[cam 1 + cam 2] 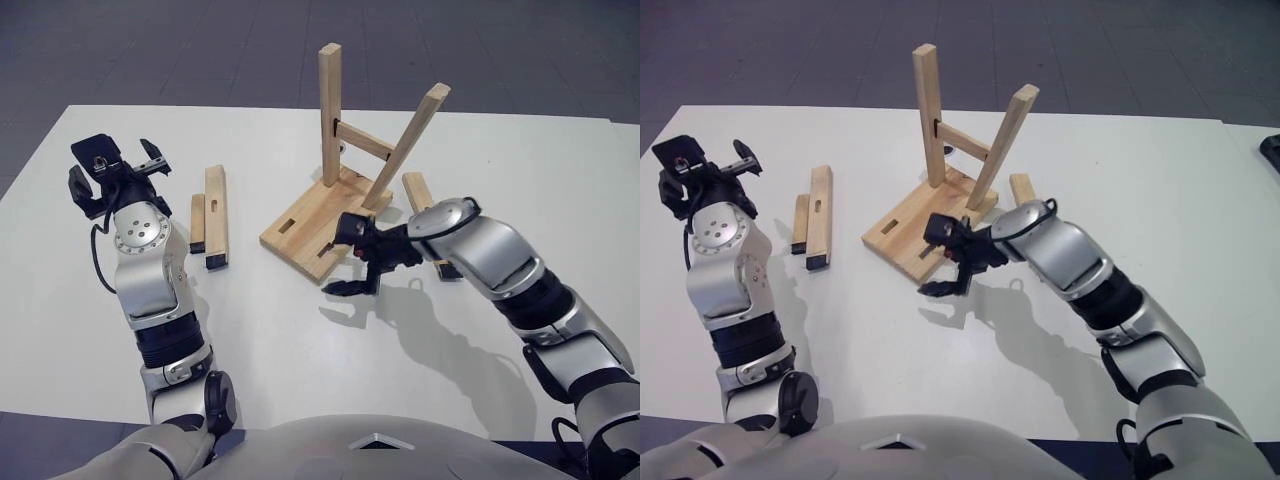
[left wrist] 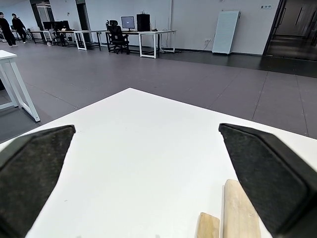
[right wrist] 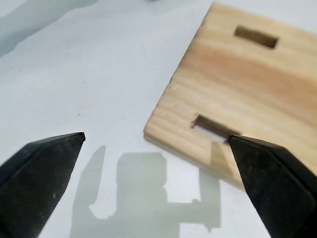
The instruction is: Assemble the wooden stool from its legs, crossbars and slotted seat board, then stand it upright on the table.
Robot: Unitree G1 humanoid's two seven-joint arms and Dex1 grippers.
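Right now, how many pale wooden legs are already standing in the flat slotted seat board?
2. One upright pale wooden leg stands at the far edge of the slotted seat board; one tilted leg stands right of it. None seems hidden.

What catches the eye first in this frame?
The half-built stool in the middle: two legs standing in the seat board, joined by a crossbar. The open right end effector hovers at the board's near corner; two loose wooden pieces lie by the left end effector.
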